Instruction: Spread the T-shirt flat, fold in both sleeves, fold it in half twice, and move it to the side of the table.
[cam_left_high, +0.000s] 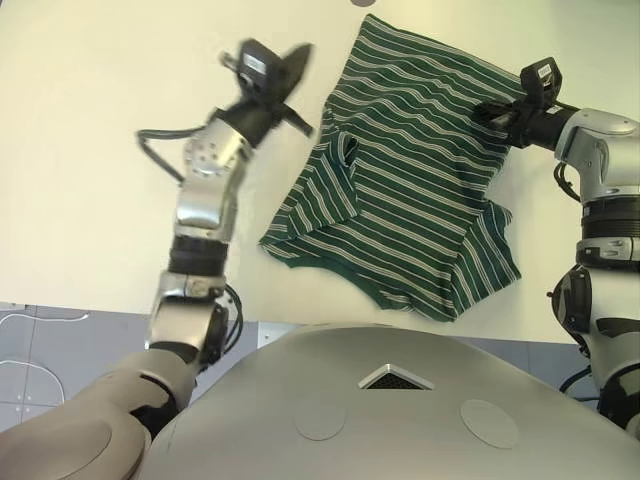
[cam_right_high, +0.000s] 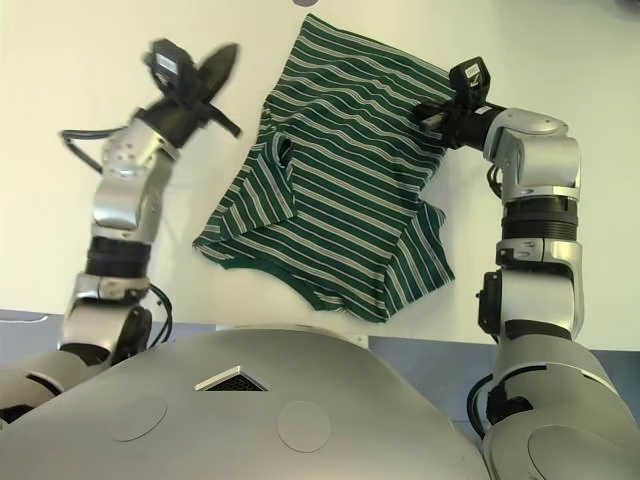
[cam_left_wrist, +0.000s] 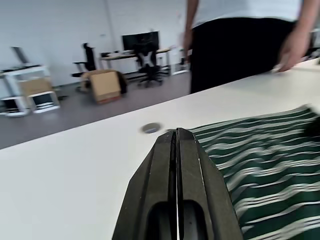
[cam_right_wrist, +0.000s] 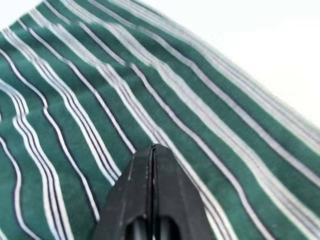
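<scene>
T-shirt (cam_left_high: 420, 180) lies lengthwise away from the robot, left gripper (cam_left_high: 302, 54) and right gripper (cam_left_high: 483, 115) both pinched together.

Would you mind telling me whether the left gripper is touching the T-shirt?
Apart. The left eye view shows a strip of bare table between the shut left gripper and the T-shirt.
</scene>
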